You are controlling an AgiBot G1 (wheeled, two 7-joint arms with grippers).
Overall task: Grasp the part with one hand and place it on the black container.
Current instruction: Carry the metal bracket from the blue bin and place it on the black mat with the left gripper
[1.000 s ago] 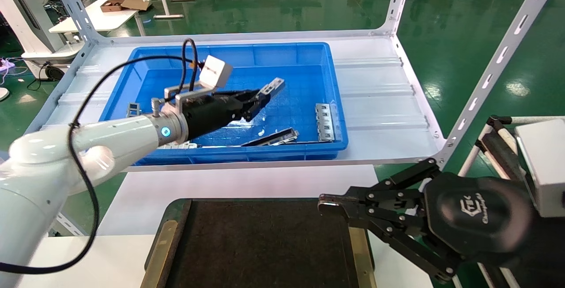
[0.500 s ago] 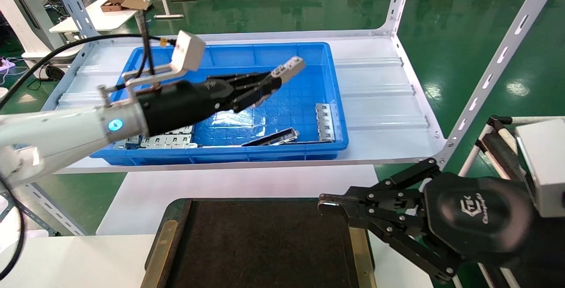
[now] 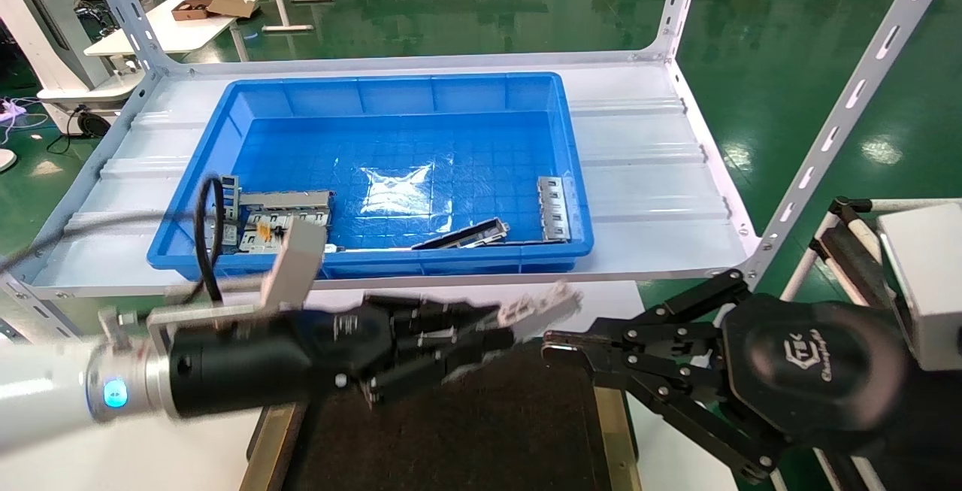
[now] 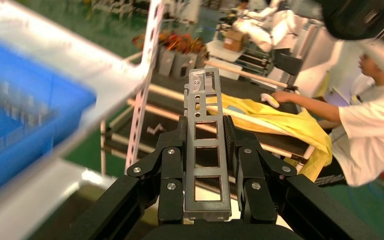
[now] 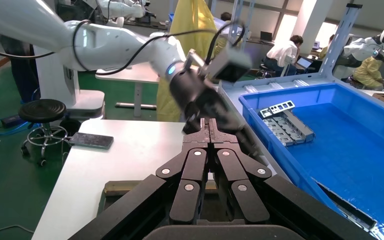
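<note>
I see L gripper (image 3: 481, 333) fingers clamped on the part (image 4: 206, 150), tip past fingers, over black container (image 3: 466, 431) far edge; R gripper (image 3: 560, 348) fingers closed, parked beside.

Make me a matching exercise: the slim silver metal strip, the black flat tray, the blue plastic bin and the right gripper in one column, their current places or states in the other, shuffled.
Column one:
1. slim silver metal strip
2. black flat tray
3. blue plastic bin
4. right gripper

Column two:
A. on the shelf, holding grey metal plates
B. shut, at the tray's right edge
C. clamped in the left gripper
D. on the white table, nearest the robot

Pairs: 1-C, 2-D, 3-A, 4-B
</note>
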